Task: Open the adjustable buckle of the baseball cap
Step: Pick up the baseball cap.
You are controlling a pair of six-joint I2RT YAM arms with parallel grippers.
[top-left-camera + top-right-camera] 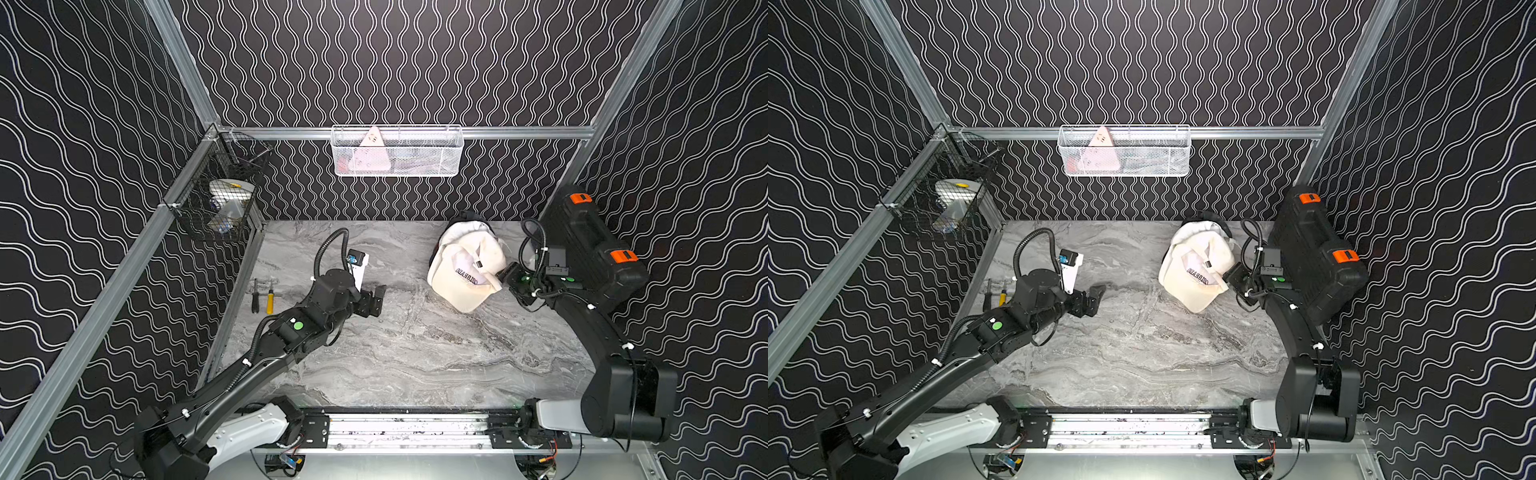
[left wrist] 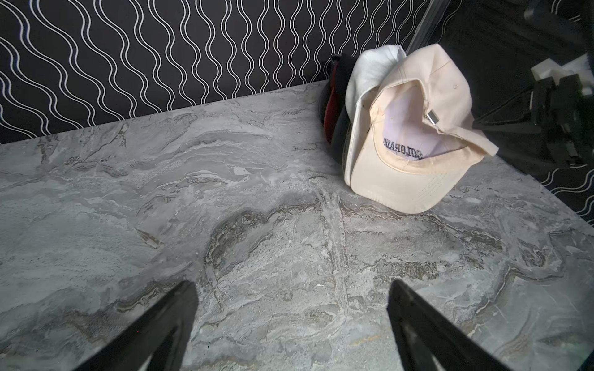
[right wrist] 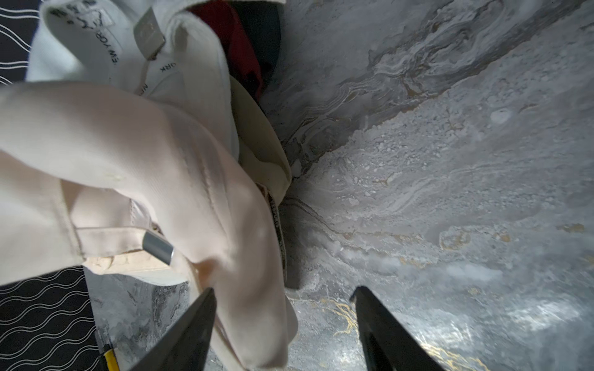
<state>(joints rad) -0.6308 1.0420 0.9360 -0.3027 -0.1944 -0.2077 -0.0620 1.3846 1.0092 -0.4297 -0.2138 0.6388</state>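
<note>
A cream baseball cap [image 1: 463, 286] [image 1: 1194, 291] lies upside down at the back right of the marble table, with "COLORADO" lettering showing inside. Its small metal buckle [image 1: 478, 264] [image 2: 432, 116] [image 3: 158, 248] sits on the back strap, over the cap's opening. My right gripper [image 1: 502, 276] [image 3: 283, 292] is at the cap's right edge. It is open, with a fold of the cap's cloth between its fingers, lying against one finger and clear of the other. The buckle is a little beyond its fingertips. My left gripper [image 1: 375, 301] [image 2: 292, 286] hovers open over bare table, well left of the cap.
Other caps [image 1: 467, 228], white, dark and red, are stacked behind the cream one. A black tool case [image 1: 590, 245] with orange latches leans at the right wall. Two screwdrivers [image 1: 262, 296] lie at the left. A white basket [image 1: 397, 151] and a black basket [image 1: 222, 208] hang on the walls.
</note>
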